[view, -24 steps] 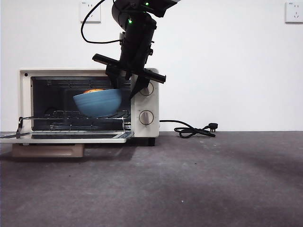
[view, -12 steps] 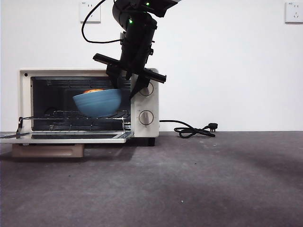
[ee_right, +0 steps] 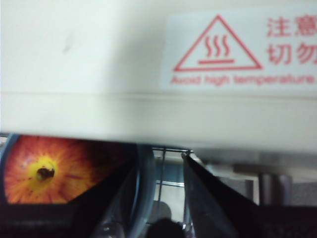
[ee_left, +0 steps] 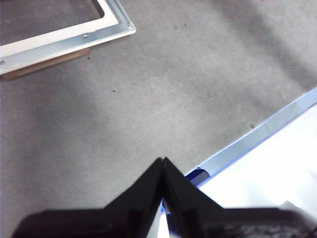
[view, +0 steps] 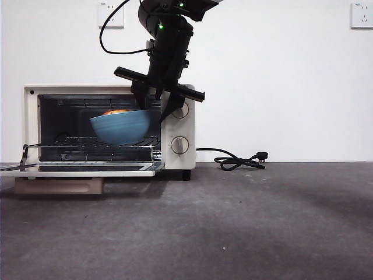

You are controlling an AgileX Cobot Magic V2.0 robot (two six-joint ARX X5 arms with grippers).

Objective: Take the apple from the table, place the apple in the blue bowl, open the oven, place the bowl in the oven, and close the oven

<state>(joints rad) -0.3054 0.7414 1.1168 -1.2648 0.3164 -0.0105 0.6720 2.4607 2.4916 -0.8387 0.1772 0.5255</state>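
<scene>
blue bowl [view: 120, 126] barely moved, resting inside the oven [view: 180, 125]
your right gripper [view: 158, 108] is part open at its three o'clock rim. left gripper [ee_left: 163, 163] pressed together.

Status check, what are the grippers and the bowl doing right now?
Right gripper part open at blue bowl rim, apple inside, bowl resting on the rack in the open oven. Left gripper shut, waiting over table. Nothing blocking.

Even, bright light fills the front view; soft shadows fall on the tabletop [view: 245, 221]. The right wrist view is blurred up close, the oven [ee_right: 99, 59] washed pale, the apple [ee_right: 44, 171] vivid.
</scene>
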